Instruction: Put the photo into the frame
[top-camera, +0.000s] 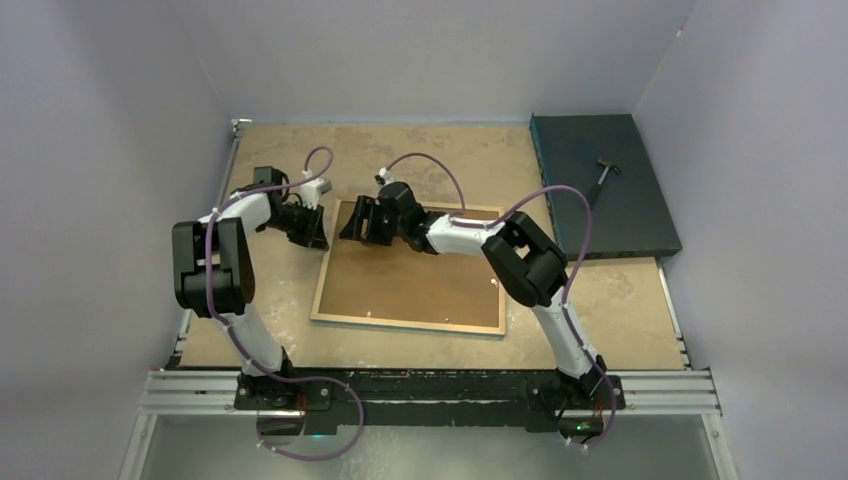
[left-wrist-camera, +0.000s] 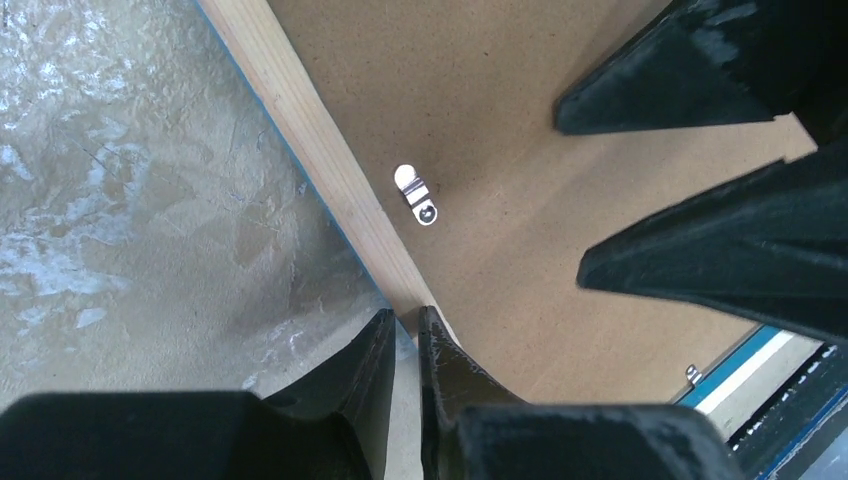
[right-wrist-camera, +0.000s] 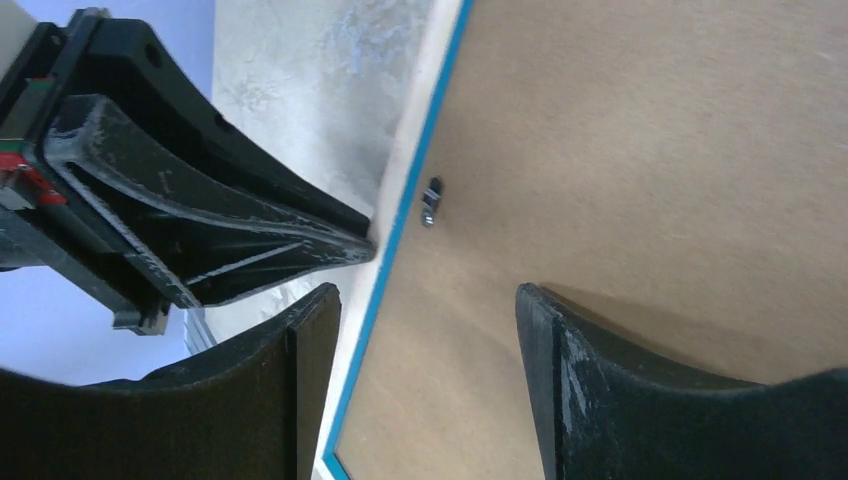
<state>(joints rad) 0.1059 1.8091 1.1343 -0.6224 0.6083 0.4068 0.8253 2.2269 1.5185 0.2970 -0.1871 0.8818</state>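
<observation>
Frame look: the frame (top-camera: 400, 323) is a large, thin-edged rectangle with pale bare wood (left-wrist-camera: 310, 140) on the side facing up and bright blue along its outer edge.
Frame pose: back upward, long sides running left to right, turned slightly askew.
Frame place: on the middle of the counter (top-camera: 420, 150).
Frame opening: filled by a plain brown backing board (top-camera: 410, 280), with a small metal clip (left-wrist-camera: 415, 195) just inside the rail.
Frame hold: the left end effector (left-wrist-camera: 405, 318) pinches the left rail near its far corner, fingers almost together.
</observation>
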